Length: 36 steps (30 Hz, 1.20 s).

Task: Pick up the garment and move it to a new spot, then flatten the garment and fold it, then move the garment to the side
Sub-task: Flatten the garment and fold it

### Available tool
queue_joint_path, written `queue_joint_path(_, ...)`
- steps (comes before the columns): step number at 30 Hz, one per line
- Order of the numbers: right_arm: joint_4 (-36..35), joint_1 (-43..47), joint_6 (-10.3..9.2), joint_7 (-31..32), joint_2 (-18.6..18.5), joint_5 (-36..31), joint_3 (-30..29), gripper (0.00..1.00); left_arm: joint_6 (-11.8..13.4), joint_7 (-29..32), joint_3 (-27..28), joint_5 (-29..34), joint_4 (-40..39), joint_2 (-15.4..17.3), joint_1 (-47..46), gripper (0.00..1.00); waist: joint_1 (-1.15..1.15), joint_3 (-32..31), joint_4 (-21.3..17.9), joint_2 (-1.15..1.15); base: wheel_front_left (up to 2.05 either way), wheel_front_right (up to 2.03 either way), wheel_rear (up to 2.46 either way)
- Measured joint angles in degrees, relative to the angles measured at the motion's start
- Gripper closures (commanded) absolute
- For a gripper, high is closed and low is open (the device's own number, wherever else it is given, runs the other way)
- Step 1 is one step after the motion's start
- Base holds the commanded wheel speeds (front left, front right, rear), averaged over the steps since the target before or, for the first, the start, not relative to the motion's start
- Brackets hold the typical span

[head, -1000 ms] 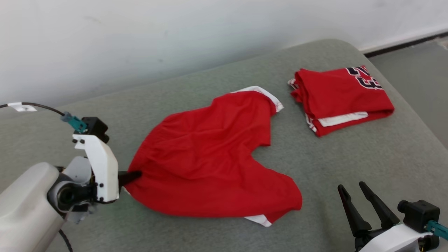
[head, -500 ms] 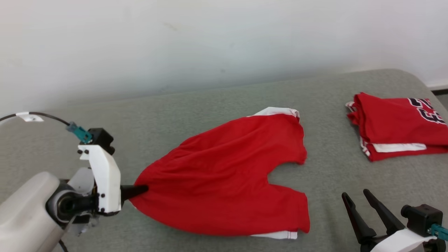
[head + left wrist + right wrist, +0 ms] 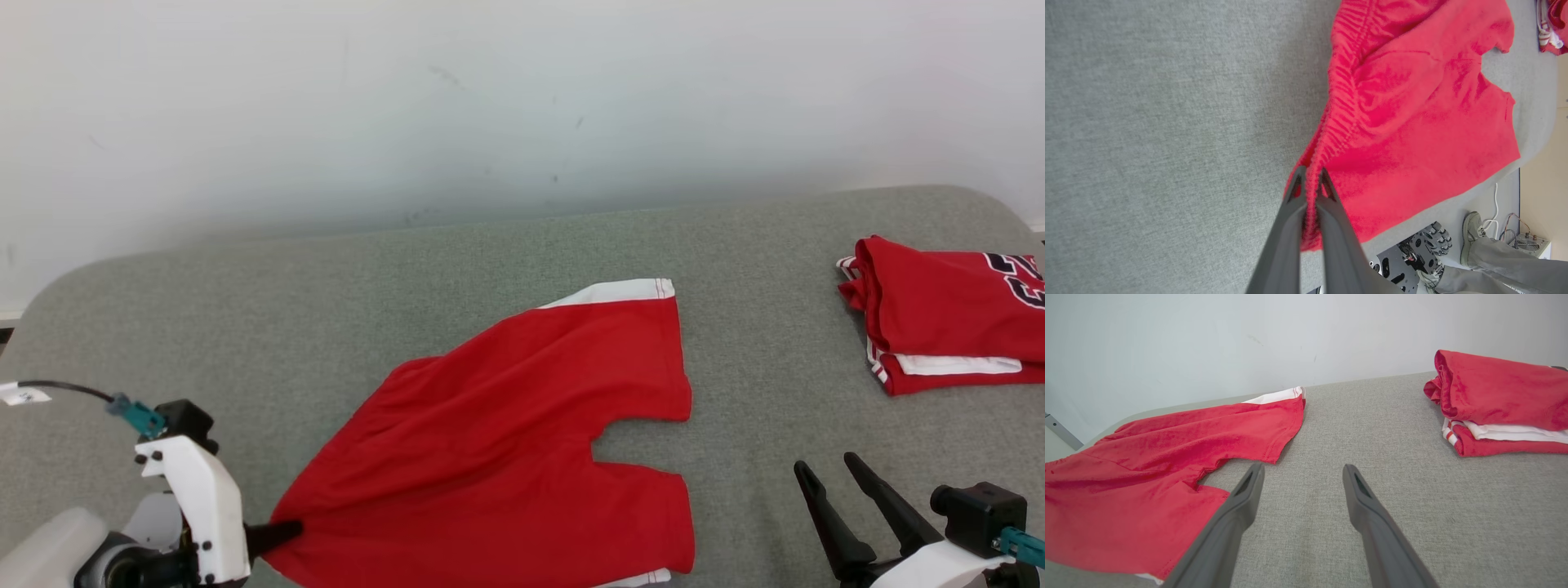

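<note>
Setting: robot test room or lab.
Evidence:
- bare white wall [image 3: 490,98] with scuffs
- long table [image 3: 490,261] padded in grey fabric, corners rounded
- red shorts [image 3: 506,441] and folded red clothes [image 3: 947,318] laid on it
- past the table's edge, on the floor: loose white cable [image 3: 1495,192], small box with fan [image 3: 1529,244] and trailing wires
- a person's shoe [image 3: 1470,237] standing beside these

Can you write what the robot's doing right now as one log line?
left gripper: shut on waistband of red shorts | right gripper: open, empty | folded red jersey: apart, at right
</note>
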Motion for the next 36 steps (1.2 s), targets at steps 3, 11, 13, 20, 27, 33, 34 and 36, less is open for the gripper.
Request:
queue_joint_path(3,-0.2,0.3,0.00,0.5,-0.1,0.0,0.0,0.00,-0.8,-3.2,0.4,0.2,1.0,-0.8,1.2,0.00,0.00,-0.5,-0.1,0.00,0.00,0.00,0.00)
queue_joint_path(11,-1.1,1.4,0.00,1.3,-0.1,-0.6,0.1,0.00,-2.6,-17.2,2.5,5.6,-0.1,-1.2,2.1,0.00,0.00,-1.9,-0.1,0.00,0.00,0.00,0.00)
queue_joint_path(13,-1.3,1.8,0.00,1.6,0.0,-0.8,0.3,0.00,-1.7,-21.2,3.1,7.6,-0.8,-1.2,2.8,0.00,0.00,-2.0,0.0,0.00,0.00,0.00,0.00)
queue_joint_path(20,-1.8,2.6,0.00,1.7,0.7,-1.2,0.5,0.00,4.2,-40.0,5.3,16.5,-5.2,-2.9,6.4,0.00,0.00,-2.0,1.0,0.00,0.00,0.00,0.00)
queue_joint_path(27,-1.9,2.9,0.00,1.7,1.0,-1.5,0.6,0.00,10.5,-50.6,8.3,21.4,-8.6,-8.4,13.8,0.00,0.00,-2.5,2.5,0.00,0.00,0.00,0.00)
queue_joint_path(33,-2.2,3.0,0.00,2.1,0.5,-1.7,0.2,0.00,12.3,-51.0,16.3,28.5,-12.8,-15.5,19.3,0.00,0.00,-2.7,4.6,0.00,0.00,0.00,0.00)
queue_joint_path(34,-2.2,2.9,0.00,2.1,0.4,-1.7,0.2,0.00,11.9,-51.0,17.1,30.0,-13.1,-16.5,20.4,0.00,0.00,-2.7,4.9,0.00,0.00,0.00,0.00)
queue_joint_path(36,-2.3,2.9,0.00,2.2,0.5,-1.7,0.1,0.00,11.3,-51.0,18.0,32.2,-13.1,-17.8,22.1,0.00,0.00,-2.7,5.6,0.00,0.00,0.00,0.00)
